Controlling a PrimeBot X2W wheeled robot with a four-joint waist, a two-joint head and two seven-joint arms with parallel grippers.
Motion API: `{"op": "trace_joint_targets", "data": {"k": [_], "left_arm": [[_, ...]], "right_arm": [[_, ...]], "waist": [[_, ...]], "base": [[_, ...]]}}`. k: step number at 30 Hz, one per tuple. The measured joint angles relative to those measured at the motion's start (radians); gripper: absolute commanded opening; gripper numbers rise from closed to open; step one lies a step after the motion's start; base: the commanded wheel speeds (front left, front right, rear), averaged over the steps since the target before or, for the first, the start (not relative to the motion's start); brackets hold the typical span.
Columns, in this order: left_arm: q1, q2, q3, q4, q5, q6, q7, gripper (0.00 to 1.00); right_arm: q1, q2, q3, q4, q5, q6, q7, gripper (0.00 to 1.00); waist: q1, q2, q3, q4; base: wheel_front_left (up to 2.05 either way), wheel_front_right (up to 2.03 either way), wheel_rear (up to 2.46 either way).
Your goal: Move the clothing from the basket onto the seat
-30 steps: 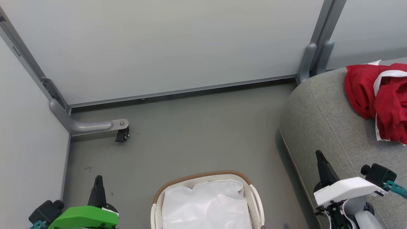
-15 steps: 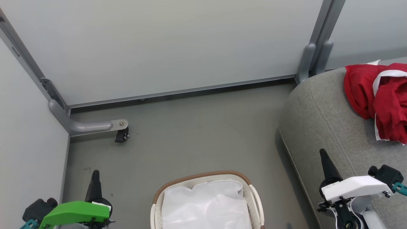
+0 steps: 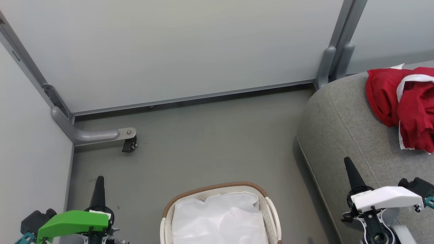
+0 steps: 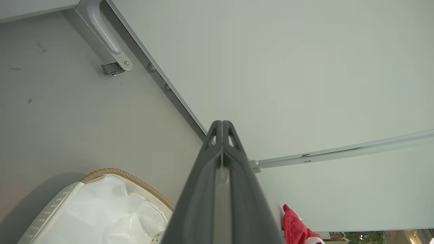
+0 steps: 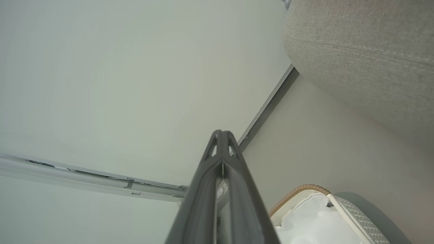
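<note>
The red clothing [image 3: 403,105] with white trim lies bunched on the grey seat [image 3: 342,125] at the right edge of the head view; a corner of the clothing [image 4: 295,226] shows in the left wrist view. The white basket [image 3: 271,210] with a brown woven rim stands on the floor at the bottom centre, holding just its white liner cloth [image 3: 220,217]. My left gripper [image 3: 99,181] is shut and empty, left of the basket. My right gripper [image 3: 349,164] is shut and empty over the seat's front edge. The basket [image 5: 356,217] and seat [image 5: 366,51] also appear in the right wrist view.
Pale partition panels [image 3: 176,51] wall in the grey floor [image 3: 210,145] behind and to the left. A grey panel foot with a black caster [image 3: 129,144] sticks out onto the floor at the left. Two grey posts [image 3: 334,61] stand by the seat's back corner.
Both arms have moved slightly up and outward in the head view, the left gripper toward the left, the right toward the right. The clothing and basket have stayed put.
</note>
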Motion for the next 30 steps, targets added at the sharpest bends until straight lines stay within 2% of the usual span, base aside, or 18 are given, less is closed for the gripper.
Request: {"op": "trace_joint_targets", "data": {"k": [30], "left_arm": [[-0.029, 0.0, 0.04, -0.026, -0.232, -0.013, 0.068, 0.0]], "right_arm": [[0.0, -0.002, -0.038, -0.029, 0.268, 0.0, 0.07, 0.0]], "waist": [[0.0, 0.0, -0.002, -0.005]], "base": [[0.0, 0.0, 0.0]]}}
